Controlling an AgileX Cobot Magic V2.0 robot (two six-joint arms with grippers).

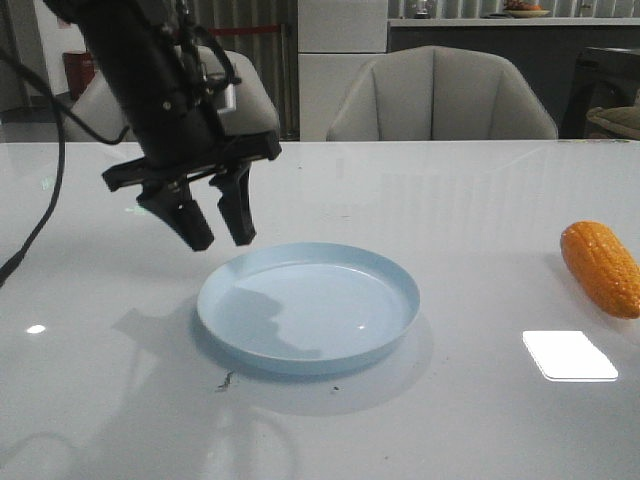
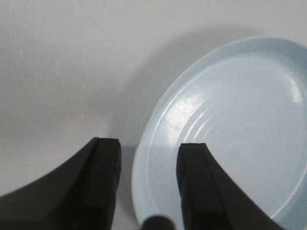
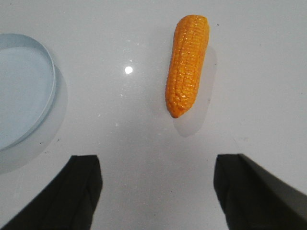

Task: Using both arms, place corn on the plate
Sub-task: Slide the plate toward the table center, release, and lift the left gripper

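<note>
The pale blue plate (image 1: 308, 305) lies in the middle of the white table, empty. My left gripper (image 1: 218, 232) hangs open just above the plate's far left rim, nothing between its fingers; its wrist view shows the plate (image 2: 230, 129) rim running between the two black fingers (image 2: 106, 158). The orange-yellow corn (image 1: 600, 267) lies on the table at the far right, apart from the plate. In the right wrist view the corn (image 3: 187, 64) lies ahead of my open right gripper (image 3: 158, 165), pointed end nearest it, untouched. The right arm is outside the front view.
A bright rectangular light reflection (image 1: 568, 355) lies on the glossy table in front of the corn. Two pale chairs (image 1: 440, 95) stand behind the far table edge. Small dark specks (image 1: 226, 380) sit by the plate's near rim.
</note>
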